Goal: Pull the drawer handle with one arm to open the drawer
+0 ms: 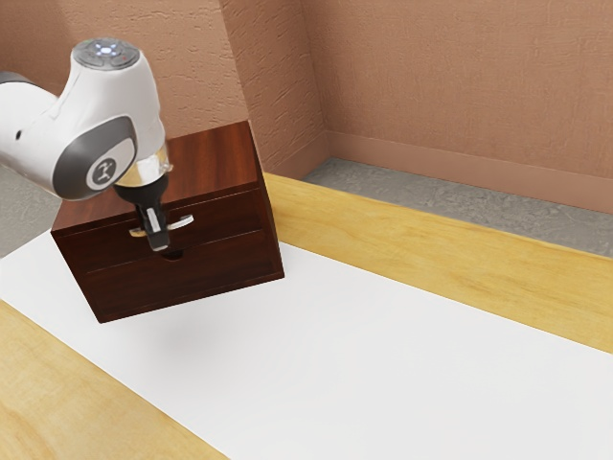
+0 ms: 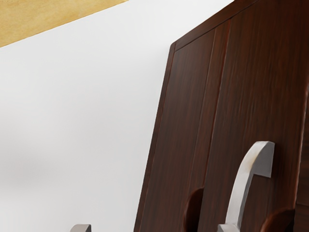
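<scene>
Silver handle (image 2: 244, 188) right at the gripper (image 1: 160, 240): clamped or not, can't tell. Danger: a pull could drag the whole cabinet (image 1: 201, 158) instead of sliding the drawer (image 1: 225, 216).

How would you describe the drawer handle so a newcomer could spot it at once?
On the white mat across the table stands a dark wooden cabinet. On the upper part of its front, right at the black gripper, sits the handle. It is the one pale silver, curved metal bar against all that dark wood.
</scene>
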`<action>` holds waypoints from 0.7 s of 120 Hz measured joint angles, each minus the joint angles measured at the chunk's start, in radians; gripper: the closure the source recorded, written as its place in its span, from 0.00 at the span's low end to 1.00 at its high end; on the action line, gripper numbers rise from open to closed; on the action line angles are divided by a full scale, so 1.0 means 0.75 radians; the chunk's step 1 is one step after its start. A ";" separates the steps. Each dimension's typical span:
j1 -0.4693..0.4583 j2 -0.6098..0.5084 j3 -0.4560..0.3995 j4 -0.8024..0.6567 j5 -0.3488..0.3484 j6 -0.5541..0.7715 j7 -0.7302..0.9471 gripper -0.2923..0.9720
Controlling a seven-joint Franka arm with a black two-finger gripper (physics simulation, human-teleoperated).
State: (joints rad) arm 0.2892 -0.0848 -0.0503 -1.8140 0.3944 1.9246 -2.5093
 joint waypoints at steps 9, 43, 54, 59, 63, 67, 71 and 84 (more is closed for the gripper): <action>0.016 0.001 0.000 -0.001 0.021 0.001 -0.020 0.53; 0.029 0.030 0.010 -0.002 0.059 0.027 -0.079 0.53; 0.039 0.034 0.011 -0.002 0.078 0.037 -0.093 0.53; 0.043 0.035 0.014 -0.002 0.085 0.042 -0.098 0.53; 0.047 0.036 0.016 -0.002 0.089 0.045 -0.102 0.53; 0.053 0.036 0.017 -0.002 0.092 0.048 -0.106 0.54; 0.060 0.036 0.017 -0.003 0.095 0.050 -0.110 0.54; 0.078 0.035 0.018 -0.008 0.103 0.063 -0.121 0.55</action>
State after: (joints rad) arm 0.3480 -0.0584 -0.0369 -1.8199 0.4715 1.9720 -2.6000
